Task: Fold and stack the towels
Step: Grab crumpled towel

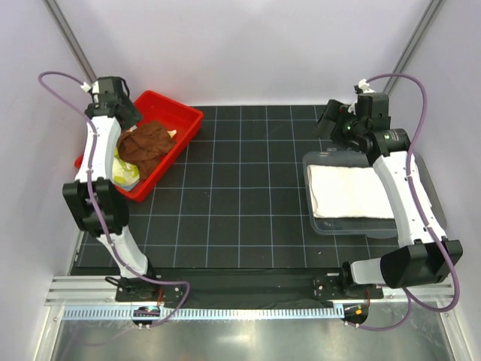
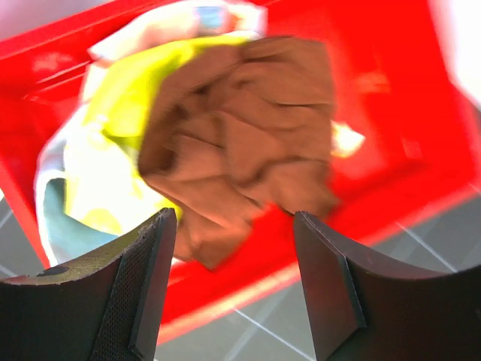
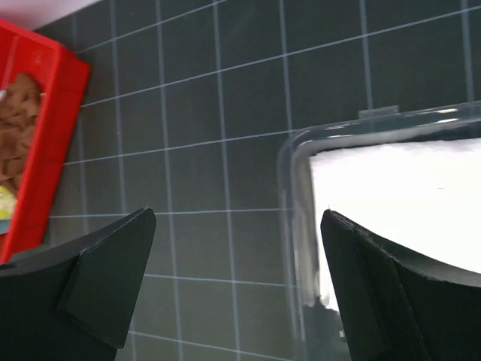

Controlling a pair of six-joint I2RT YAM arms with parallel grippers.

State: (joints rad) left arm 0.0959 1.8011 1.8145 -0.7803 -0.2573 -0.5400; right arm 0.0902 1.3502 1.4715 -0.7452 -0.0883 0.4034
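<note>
A crumpled brown towel lies on top of a yellow-green towel in the red tray. In the left wrist view the brown towel covers the yellow-green one, with a light-blue patch at the edge. My left gripper is open and empty, above the tray; in the top view it is at the tray's far left. A folded white towel lies in the clear bin. My right gripper is open and empty, above the bin's far left corner.
The black gridded mat covers the table between the tray and the bin. White walls and slanted metal posts enclose the space. The arm bases sit on a metal rail at the near edge.
</note>
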